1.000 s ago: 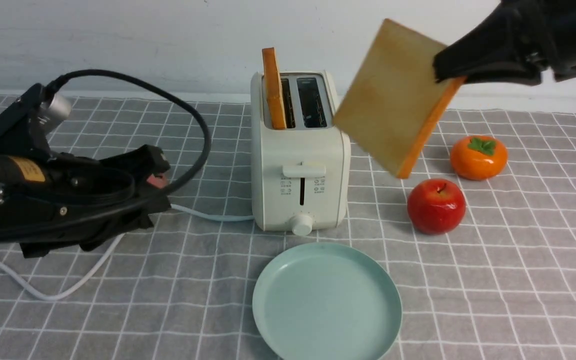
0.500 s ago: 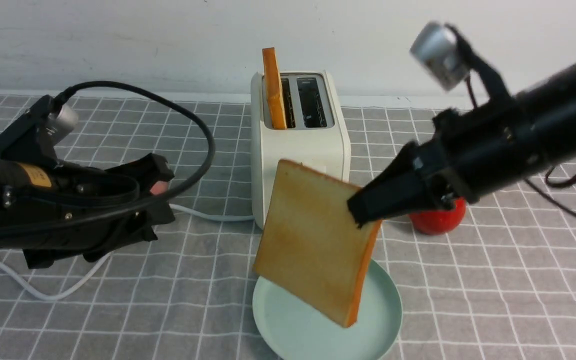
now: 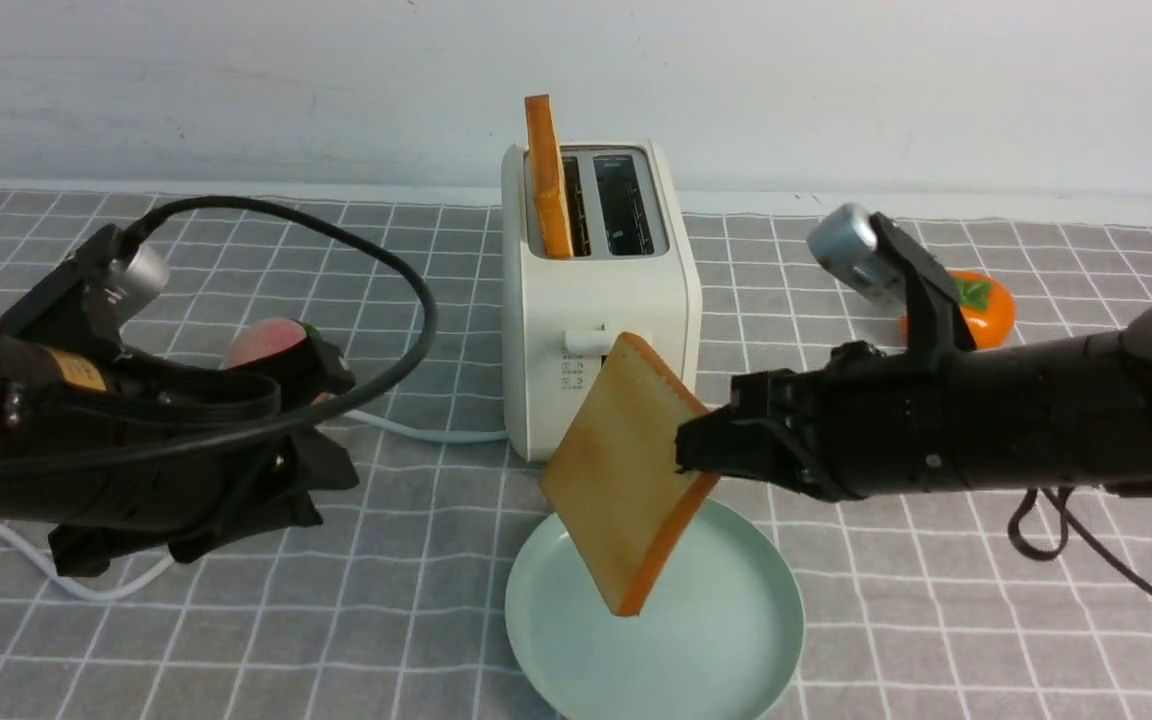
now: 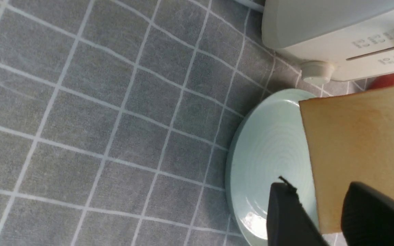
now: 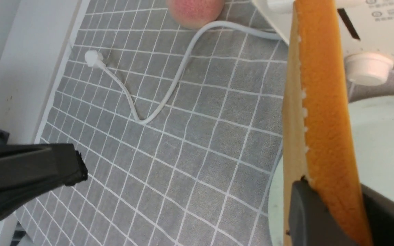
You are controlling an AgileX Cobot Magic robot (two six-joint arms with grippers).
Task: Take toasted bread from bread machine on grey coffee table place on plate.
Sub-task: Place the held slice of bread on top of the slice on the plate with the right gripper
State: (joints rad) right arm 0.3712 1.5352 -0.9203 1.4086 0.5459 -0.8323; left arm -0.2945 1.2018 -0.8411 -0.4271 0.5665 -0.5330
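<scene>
Lower centre: the black right gripper [image 3: 691, 455] clamps a square golden toast slice [image 3: 616, 480], tilted above the round mint-green plate [image 3: 736, 620]. A second toast slice [image 3: 546, 180] stands in the cream boxy toaster [image 3: 601, 300]. At left, the black left gripper [image 3: 331, 425] gapes empty.

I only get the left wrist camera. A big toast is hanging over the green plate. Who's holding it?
Observer: The right claw is. It pinches the toast slice by its crust edge, and the slice hangs tilted.
Operator: Is there more toast to get?
Observer: Yes, a second slice stands upright in the left slot of the toaster.
Operator: Is any fruit hiding from me?
Observer: A peach sits left of the toaster, near the white cord.
</scene>
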